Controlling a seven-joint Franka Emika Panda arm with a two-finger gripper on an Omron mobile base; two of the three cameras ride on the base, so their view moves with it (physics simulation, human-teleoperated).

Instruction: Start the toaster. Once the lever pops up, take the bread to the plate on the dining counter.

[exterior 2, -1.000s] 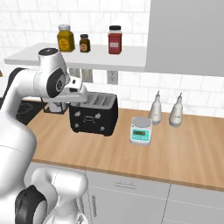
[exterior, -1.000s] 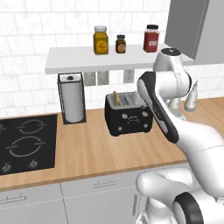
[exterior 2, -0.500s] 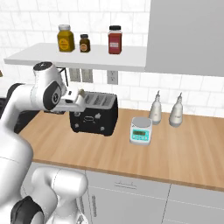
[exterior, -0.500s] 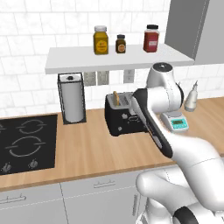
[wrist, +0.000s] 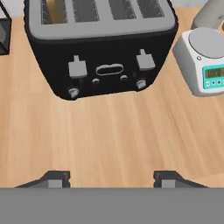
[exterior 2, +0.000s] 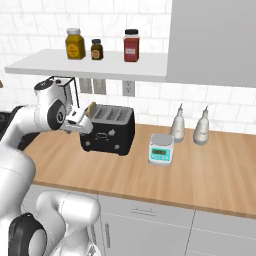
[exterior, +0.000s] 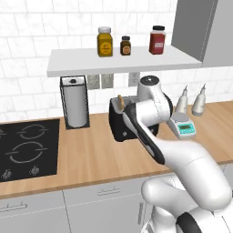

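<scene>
The black toaster [wrist: 103,52] stands on the wall counter, its front facing the hand view with two levers [wrist: 77,68] and small knobs. A tan slice of bread [wrist: 54,8] stands in its leftmost slot, poking up above the top [exterior 2: 91,109] [exterior: 120,101]. My gripper [wrist: 112,179] hovers over the bare wood in front of the toaster, open, with nothing between its fingertips [wrist: 57,178]. In the right base view the hand sits by the toaster [exterior 2: 110,132] at its front left corner. In the left base view the arm covers much of the toaster [exterior: 119,127]. The plate and the dining counter are out of view.
A white kitchen scale [wrist: 203,65] [exterior 2: 161,149] stands just right of the toaster, with two bottles [exterior 2: 177,129] behind it. A paper towel roll [exterior: 75,107] and the black cooktop [exterior: 27,150] lie to the left. A shelf [exterior: 123,61] with jars hangs above.
The arm has swung leftward across the toaster, and the hand has come down to the toaster's front left corner. The toaster and bread have not moved.
</scene>
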